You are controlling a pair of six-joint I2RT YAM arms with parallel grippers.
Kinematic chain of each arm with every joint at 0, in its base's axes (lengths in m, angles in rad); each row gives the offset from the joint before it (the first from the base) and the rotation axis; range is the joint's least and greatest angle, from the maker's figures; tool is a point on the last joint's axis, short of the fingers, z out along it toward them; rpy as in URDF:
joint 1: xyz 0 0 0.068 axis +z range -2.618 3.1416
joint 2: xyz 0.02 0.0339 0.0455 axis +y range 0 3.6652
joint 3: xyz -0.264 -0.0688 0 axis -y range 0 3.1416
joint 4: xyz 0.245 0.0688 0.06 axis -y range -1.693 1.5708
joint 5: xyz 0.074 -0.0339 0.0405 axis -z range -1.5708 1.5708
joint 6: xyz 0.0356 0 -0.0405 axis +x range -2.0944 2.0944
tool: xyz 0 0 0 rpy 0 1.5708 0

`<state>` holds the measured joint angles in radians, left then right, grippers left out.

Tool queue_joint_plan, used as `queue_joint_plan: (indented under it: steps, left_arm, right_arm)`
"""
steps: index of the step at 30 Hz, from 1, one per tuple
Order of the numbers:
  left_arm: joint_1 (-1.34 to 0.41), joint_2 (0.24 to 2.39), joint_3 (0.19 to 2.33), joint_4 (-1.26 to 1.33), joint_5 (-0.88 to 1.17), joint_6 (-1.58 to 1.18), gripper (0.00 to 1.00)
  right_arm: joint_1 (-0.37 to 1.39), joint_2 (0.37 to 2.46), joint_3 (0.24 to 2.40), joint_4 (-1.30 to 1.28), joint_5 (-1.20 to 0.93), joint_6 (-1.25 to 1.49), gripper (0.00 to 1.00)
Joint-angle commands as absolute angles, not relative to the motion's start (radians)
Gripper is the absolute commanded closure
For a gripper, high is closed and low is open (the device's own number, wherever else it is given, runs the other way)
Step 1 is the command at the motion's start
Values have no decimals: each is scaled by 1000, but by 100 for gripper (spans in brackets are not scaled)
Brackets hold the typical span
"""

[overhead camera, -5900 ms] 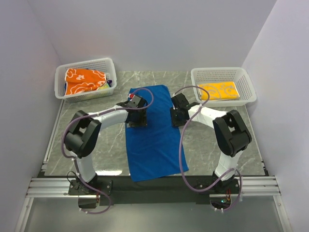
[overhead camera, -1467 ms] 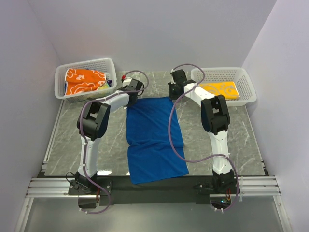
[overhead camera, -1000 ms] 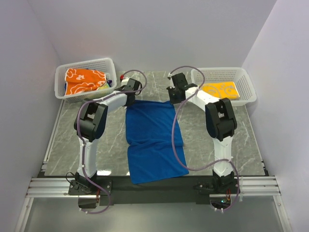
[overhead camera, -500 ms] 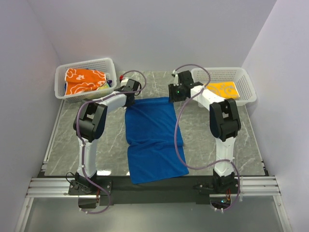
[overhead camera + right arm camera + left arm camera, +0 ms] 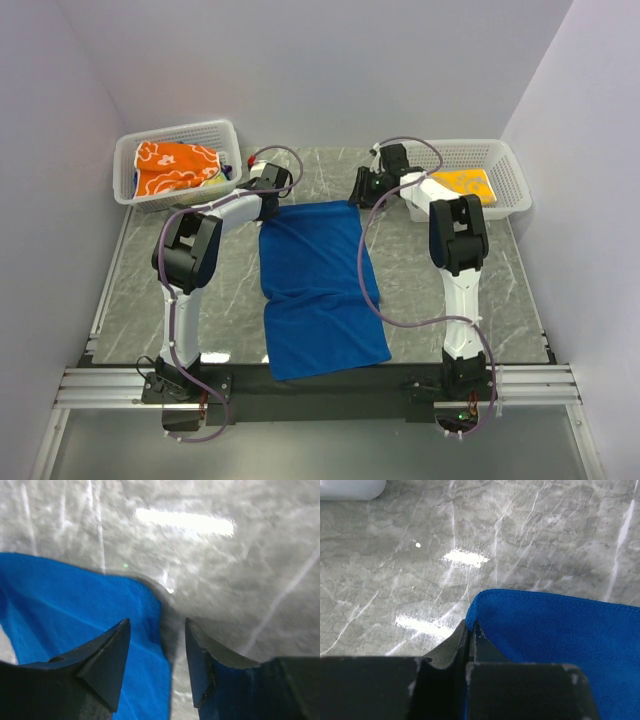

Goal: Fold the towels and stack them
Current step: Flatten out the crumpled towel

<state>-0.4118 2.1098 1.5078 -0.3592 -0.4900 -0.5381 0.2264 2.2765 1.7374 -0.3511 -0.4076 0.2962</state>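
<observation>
A royal blue towel [image 5: 318, 285] lies spread along the middle of the table, its near end at the front edge. My left gripper [image 5: 273, 203] is shut on its far left corner; the left wrist view shows the hem [image 5: 472, 611] pinched between the closed jaws [image 5: 470, 626]. My right gripper [image 5: 363, 190] hovers open over the far right corner, which lies between the fingers [image 5: 156, 625]. An orange flowered towel [image 5: 175, 165] sits crumpled in the left basket. A folded yellow towel [image 5: 458, 187] rests in the right basket.
Two white mesh baskets stand at the back: one far left [image 5: 180, 131], one far right [image 5: 512, 172]. Grey marble tabletop [image 5: 150, 290] shows on both sides of the blue towel. White walls close in the back and the sides.
My right gripper has opened and let go of the blue towel's far right corner, then drifted back. The left gripper has moved back and closed on its corner.
</observation>
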Motion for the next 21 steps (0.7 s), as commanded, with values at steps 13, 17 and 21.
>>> queue_joint_plan:
  steps: [13,17,21]
  left_arm:
    - [-403,2071,1494,-337,-489,-525,99]
    - [-399,2074,1494,-337,-491,-523,99]
    - [-396,2075,1491,-334,-489,-523,99]
  right_arm:
    - [226,2414,1914,-364,-540,431,69]
    - [224,2431,1948,-359,-563,442,74]
    - [222,2445,1967,-342,-566,451,76]
